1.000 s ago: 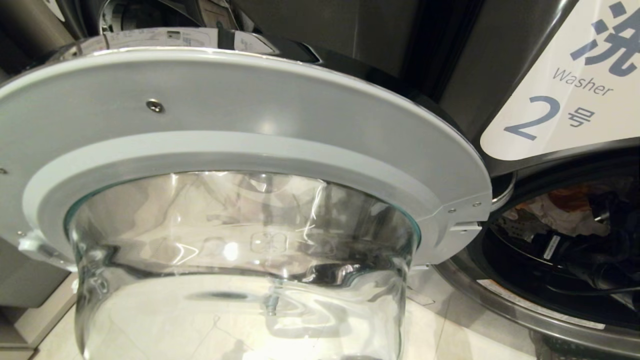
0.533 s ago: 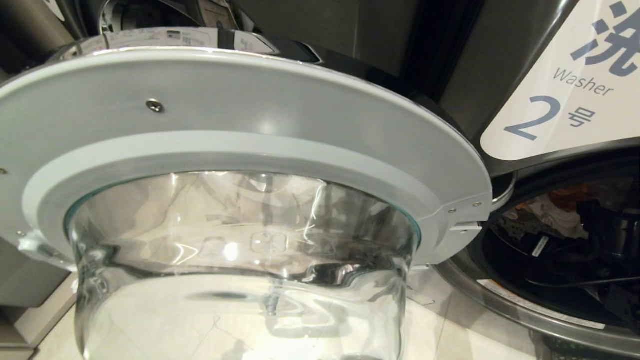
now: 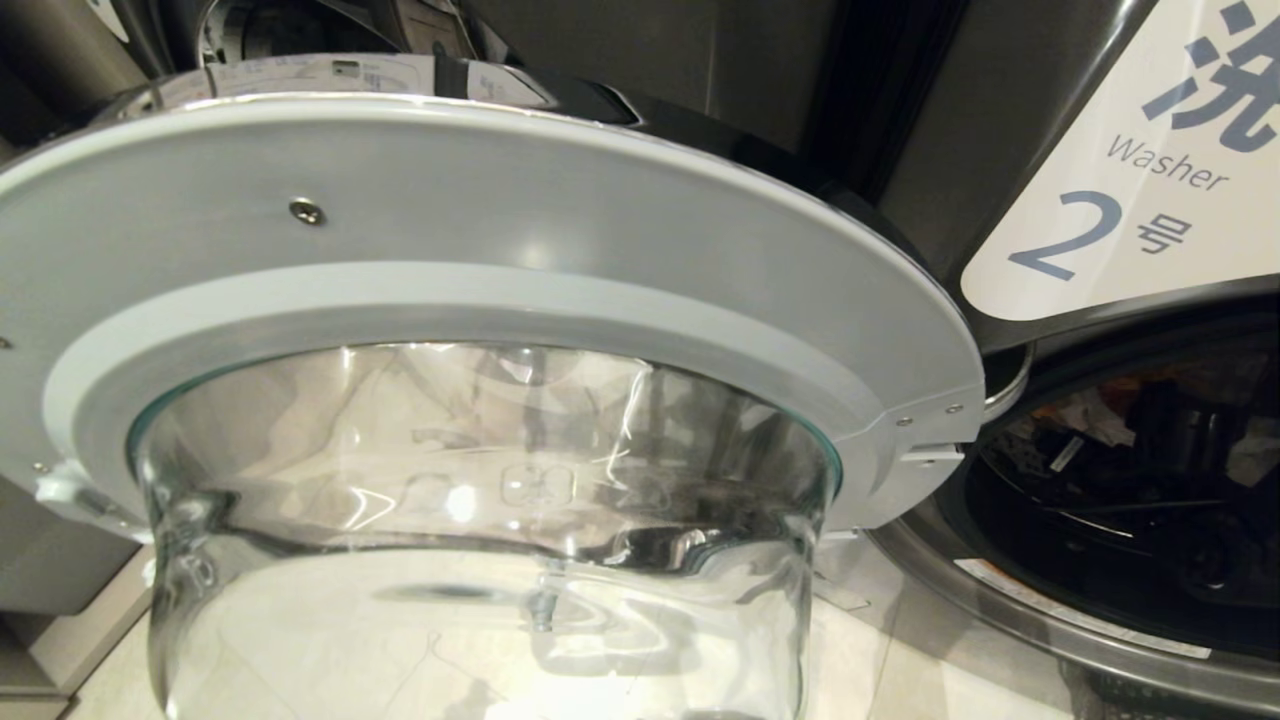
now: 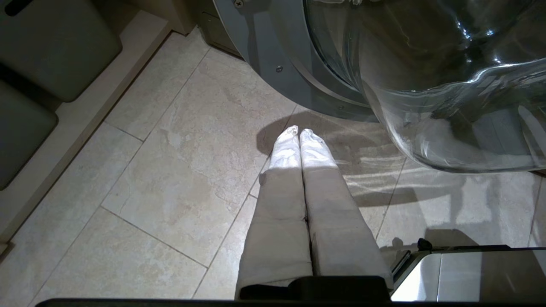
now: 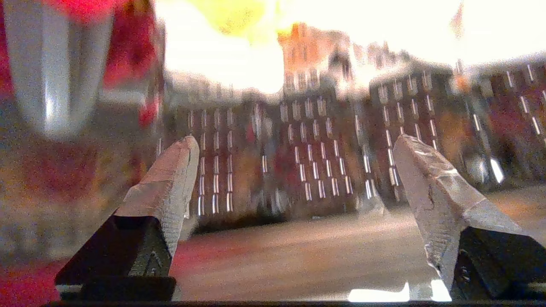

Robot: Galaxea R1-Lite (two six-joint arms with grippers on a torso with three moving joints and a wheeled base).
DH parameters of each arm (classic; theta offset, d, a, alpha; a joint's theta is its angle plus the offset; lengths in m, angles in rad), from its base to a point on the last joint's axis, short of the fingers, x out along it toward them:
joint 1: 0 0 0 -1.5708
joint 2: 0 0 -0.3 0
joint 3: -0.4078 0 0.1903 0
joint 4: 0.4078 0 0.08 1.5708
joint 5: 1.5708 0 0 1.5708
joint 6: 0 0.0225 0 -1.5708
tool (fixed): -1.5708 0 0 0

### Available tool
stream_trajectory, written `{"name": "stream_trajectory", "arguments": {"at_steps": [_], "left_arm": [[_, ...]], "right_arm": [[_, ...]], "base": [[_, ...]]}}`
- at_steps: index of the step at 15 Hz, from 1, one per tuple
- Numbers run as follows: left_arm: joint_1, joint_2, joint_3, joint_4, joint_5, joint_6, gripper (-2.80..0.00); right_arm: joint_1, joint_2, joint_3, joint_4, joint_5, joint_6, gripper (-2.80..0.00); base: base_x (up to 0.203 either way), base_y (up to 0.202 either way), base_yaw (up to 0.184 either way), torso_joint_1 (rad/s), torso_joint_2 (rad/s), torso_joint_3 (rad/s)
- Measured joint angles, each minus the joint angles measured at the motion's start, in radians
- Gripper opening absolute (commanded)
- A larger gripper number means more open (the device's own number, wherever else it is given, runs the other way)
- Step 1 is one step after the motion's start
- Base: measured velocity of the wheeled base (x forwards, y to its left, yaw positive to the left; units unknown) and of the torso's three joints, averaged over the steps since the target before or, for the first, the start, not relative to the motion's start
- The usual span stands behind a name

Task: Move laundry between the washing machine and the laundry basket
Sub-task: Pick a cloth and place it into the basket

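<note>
Pale stone floor tiles (image 4: 179, 170) and dark grey appliance fronts frame a laundry room where the washing machine (image 3: 1010, 130) labelled 2 stands with its round glass door (image 3: 480, 500) swung fully open, filling the near left of the head view. To the right, the drum mouth (image 3: 1130, 480) gapes dark, and inside it the laundry (image 3: 1095, 415) shows as scraps of white and orange cloth toward the far side, partly hidden behind the black bulk of the right arm reaching in.

From within the drum, the right pincer (image 5: 294, 170) stands wide, its two padded fingers (image 5: 170, 183) well apart and holding nothing. Beyond them lie the perforated drum wall (image 5: 315, 170), then bright red-pink cloth (image 5: 123, 47) off to one side and orange and white above; the garments sit deeper in than the fingertips, so the next reach appears to run forward into the drum. Blur makes any cloth's long axis impossible to judge.

Only the left wrist view shows the left pincer (image 4: 298, 134), pressed shut and empty, hanging over the floor just beside the open door, well away from the drum. The right arm is plainly the nearer. No laundry basket appears in any view.
</note>
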Motion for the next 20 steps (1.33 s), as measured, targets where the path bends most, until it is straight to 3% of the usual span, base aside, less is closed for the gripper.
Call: {"name": "stream_trajectory", "arguments": {"at_steps": [12,20], "left_arm": [[0.000,0.000,0.000,0.000,0.000,0.000,-2.80],[0.000,0.000,0.000,0.000,0.000,0.000,-2.80]], "right_arm": [[-0.048,0.310,-0.598,-0.012,-0.001,-0.013,0.00],[-0.043,0.554,-1.116,0.225,0.006,-0.012,0.00]], "base": [[0.000,0.000,0.000,0.000,0.00,0.000],[0.000,0.000,0.000,0.000,0.00,0.000]]}}
